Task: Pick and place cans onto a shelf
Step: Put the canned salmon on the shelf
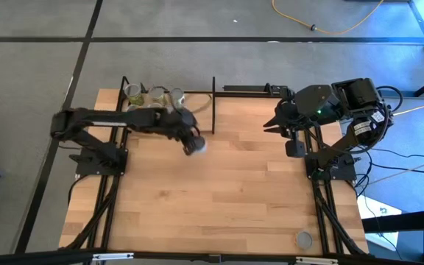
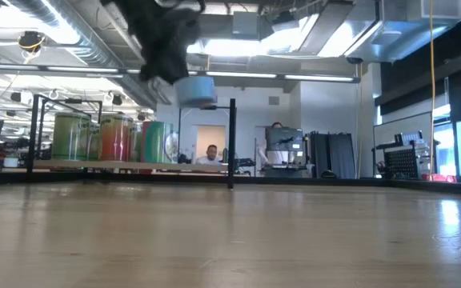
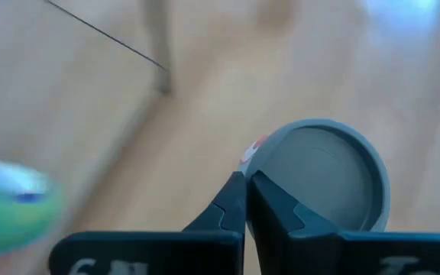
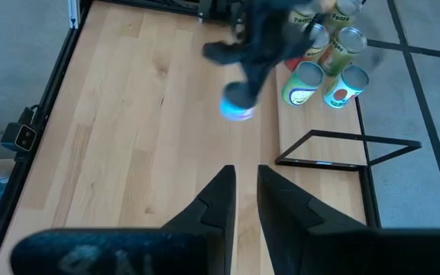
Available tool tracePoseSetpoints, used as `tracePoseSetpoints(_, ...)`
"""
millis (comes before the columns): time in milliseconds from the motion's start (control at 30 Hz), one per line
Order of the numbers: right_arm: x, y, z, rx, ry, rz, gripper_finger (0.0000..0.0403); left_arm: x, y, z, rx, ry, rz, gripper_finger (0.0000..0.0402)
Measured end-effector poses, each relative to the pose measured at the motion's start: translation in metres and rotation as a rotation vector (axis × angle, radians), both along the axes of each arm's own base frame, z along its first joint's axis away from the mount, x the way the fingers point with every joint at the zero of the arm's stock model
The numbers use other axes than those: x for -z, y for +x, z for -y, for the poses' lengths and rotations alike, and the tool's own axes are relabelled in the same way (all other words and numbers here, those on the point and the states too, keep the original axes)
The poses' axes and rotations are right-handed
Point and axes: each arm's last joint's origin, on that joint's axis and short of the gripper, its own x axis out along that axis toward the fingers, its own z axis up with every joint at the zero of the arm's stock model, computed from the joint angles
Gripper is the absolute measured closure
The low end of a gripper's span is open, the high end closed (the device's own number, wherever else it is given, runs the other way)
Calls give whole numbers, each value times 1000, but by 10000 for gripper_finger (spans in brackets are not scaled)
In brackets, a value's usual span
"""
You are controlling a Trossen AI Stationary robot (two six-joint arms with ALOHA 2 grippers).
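My left gripper (image 1: 190, 140) is shut on a grey-blue can (image 1: 196, 146), held high above the table in the low view (image 2: 194, 90), just to the near right of the shelf. The shelf (image 1: 197, 103), a light-wood board in black rods, stands at the table's far left. Several cans (image 1: 157, 94) stand upright on their bases on the shelf and also show in the low view (image 2: 114, 138). My right gripper (image 4: 244, 183) waits empty over the table's far right (image 1: 271, 125), its fingers a narrow gap apart. My left gripper pinches the can's round end at its rim (image 3: 260, 164), on one side of the can. One finger (image 3: 281, 214) lies over the grey round face and the other outside the wall. The fingers point down. The can hangs below them, clear of the table.
One more can (image 1: 304, 239) stands alone at the table's near right corner. The shelf's black corner post (image 2: 232, 144) rises beside the held can. Bare wood (image 1: 227, 191) fills the table's middle and near side. People and screens show in the room behind.
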Motion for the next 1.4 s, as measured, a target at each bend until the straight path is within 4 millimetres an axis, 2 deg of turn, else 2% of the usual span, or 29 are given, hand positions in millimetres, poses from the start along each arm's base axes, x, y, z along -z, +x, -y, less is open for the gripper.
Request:
tracePoseSetpoints(167, 0, 0, 0, -2, -1, 0, 344, -33, -26, -22, -201, 117, 125, 401)
tracePoseSetpoints(333, 0, 0, 0, -3, -3, 0, 344, -50, -38, -51, -350, 203, 180, 401)
tracePoseSetpoints(633, 0, 0, 0, -2, -3, 0, 344, -72, -19, -113, -395, 317, 144, 401)
tracePoseSetpoints(800, 0, 0, 0, -3, -4, 0, 344, -52, -1, -147, -370, 247, 33, 401)
tracePoseSetpoints(967, 0, 0, 0, -3, -4, 0, 344, -16, 9, -170, -359, 141, -79, 401)
tracePoseSetpoints(1167, 0, 0, 0, -3, -3, 0, 344, 7, 13, -184, -368, 117, -141, 401)
tracePoseSetpoints(1400, 0, 0, 0, -3, -3, 0, 344, 22, 15, -191, -351, 122, -195, 401)
